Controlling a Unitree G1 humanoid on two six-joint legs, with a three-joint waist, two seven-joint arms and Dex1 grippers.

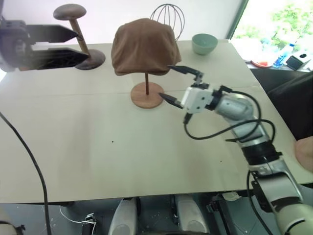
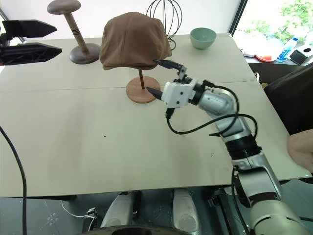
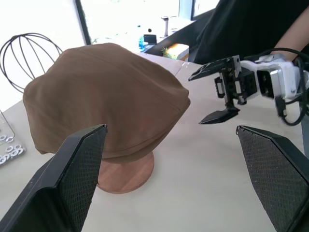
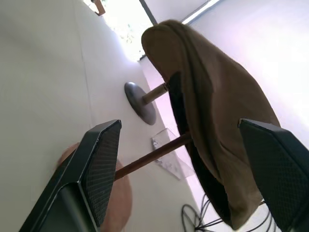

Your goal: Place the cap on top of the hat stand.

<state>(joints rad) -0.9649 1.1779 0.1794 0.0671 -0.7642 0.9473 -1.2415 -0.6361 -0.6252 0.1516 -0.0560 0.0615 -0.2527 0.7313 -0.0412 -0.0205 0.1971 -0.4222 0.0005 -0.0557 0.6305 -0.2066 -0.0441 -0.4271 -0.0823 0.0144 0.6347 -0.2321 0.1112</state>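
The brown cap [image 1: 143, 46] rests on top of the hat stand [image 1: 146, 93], draping over its top disc; the thin pole and round base show below it. My right gripper [image 1: 168, 84] is open just right of the stand's pole, below the cap's edge, with nothing between its fingers. It touches neither cap nor stand. My left gripper [image 1: 73, 45] is open at the far left, level with the cap and well apart from it. In the left wrist view the cap [image 3: 104, 96] sits between the fingers' lines of sight, with the right gripper [image 3: 212, 94] beyond.
A darker wooden stand with a thick pole [image 1: 78, 36] is at the back left. A black wire globe stand [image 1: 168, 17] is behind the cap. A green bowl [image 1: 204, 43] sits at the back right. A black cable [image 1: 24, 152] crosses the table's left.
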